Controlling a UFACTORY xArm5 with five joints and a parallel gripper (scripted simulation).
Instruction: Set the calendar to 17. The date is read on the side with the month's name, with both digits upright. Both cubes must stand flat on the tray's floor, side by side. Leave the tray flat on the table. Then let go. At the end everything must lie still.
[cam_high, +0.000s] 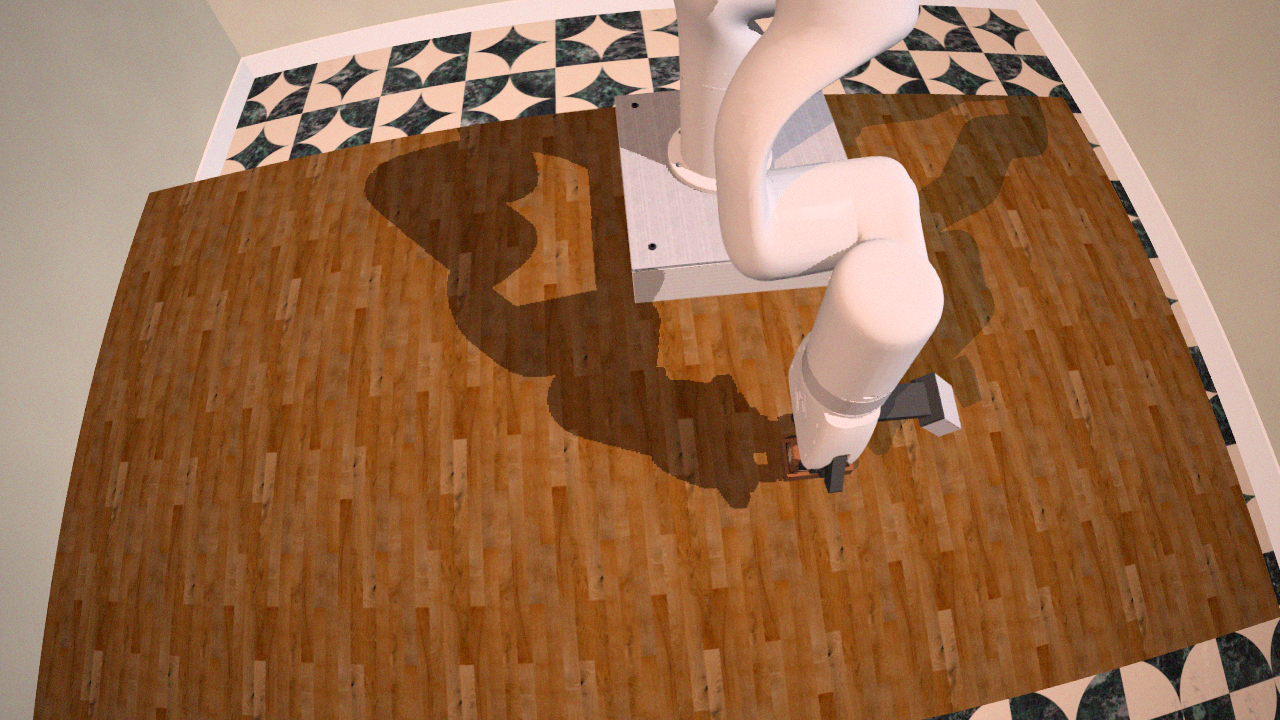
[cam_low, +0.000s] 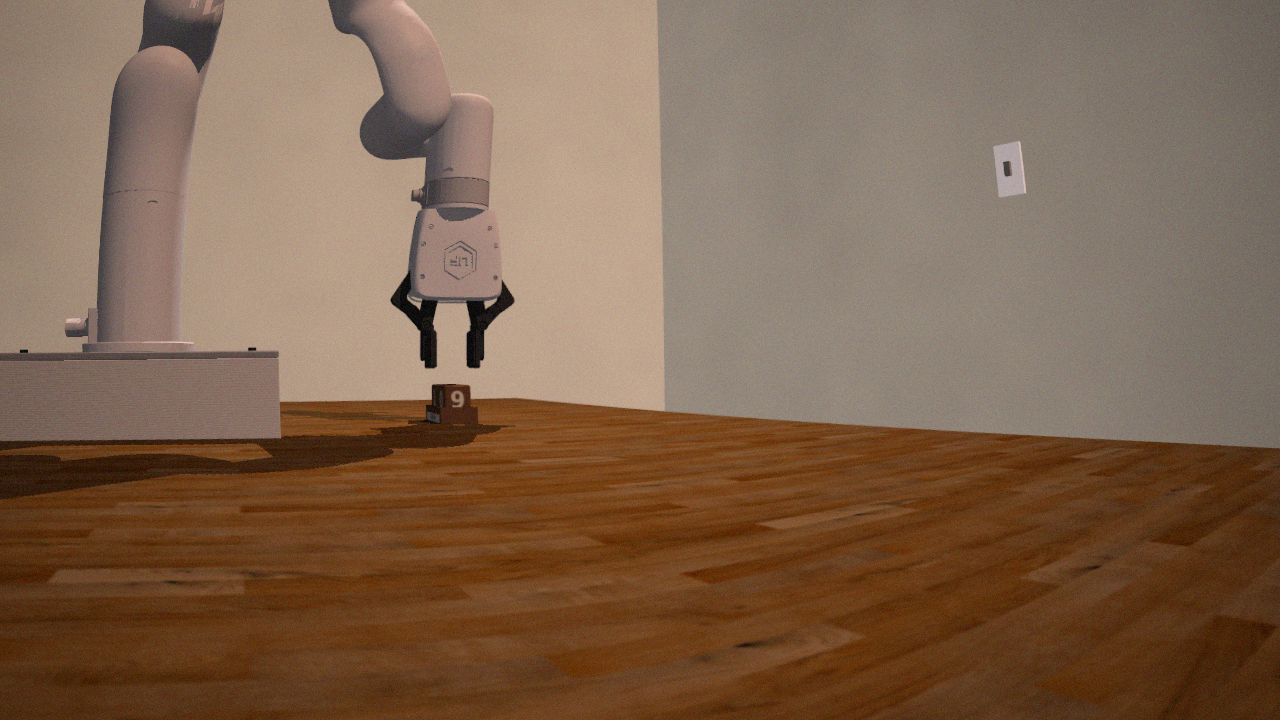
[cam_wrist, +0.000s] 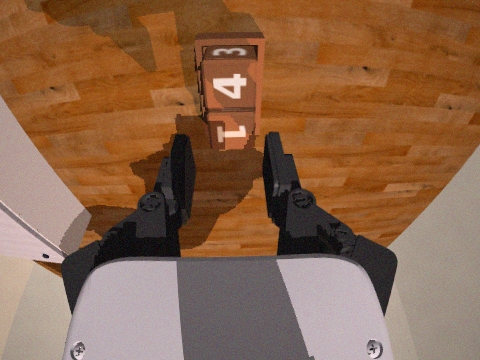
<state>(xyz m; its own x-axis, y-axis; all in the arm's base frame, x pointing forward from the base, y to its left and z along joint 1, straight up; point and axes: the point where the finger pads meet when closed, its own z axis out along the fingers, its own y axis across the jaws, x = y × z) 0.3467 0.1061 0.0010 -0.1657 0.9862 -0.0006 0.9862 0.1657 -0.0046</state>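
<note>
A white robot arm (cam_high: 881, 286) (cam_low: 407, 80) rises from a pale metal block (cam_high: 646, 205) (cam_low: 143, 394) on the wooden table (cam_high: 358, 537) (cam_low: 716, 573) (cam_wrist: 400, 115). From the top view, the block is toward the far edge, while the arm bends to the near right. The gripper (cam_high: 819, 471) (cam_low: 452, 362) (cam_wrist: 228, 151) points down, its two black fingers (cam_low: 474, 347) partly spread, with nothing pinched between them. Seen from the exterior, it hangs just above the calendar, apart from it.

The small brown tray (cam_high: 786, 458) (cam_low: 462, 416) (cam_wrist: 260, 90) sits flat on the table, right of the middle in the top view and partly hidden there by the arm. Two cubes stand side by side in it. In the wrist view, one cube (cam_wrist: 230, 86) has a white 4 on top and a 3 on its end side; the other cube (cam_wrist: 232, 131), nearer the fingers, has a 1 on top. From the exterior, a 9 faces right on the calendar. The side facing left there is too dark and small for me to read, so I can't tell what date it shows.

The arm's dark shadow (cam_high: 510, 331) (cam_low: 223, 456) spreads left across the table in the top view. In the exterior view, a white wall plate (cam_low: 1009, 169) is on the right wall.
</note>
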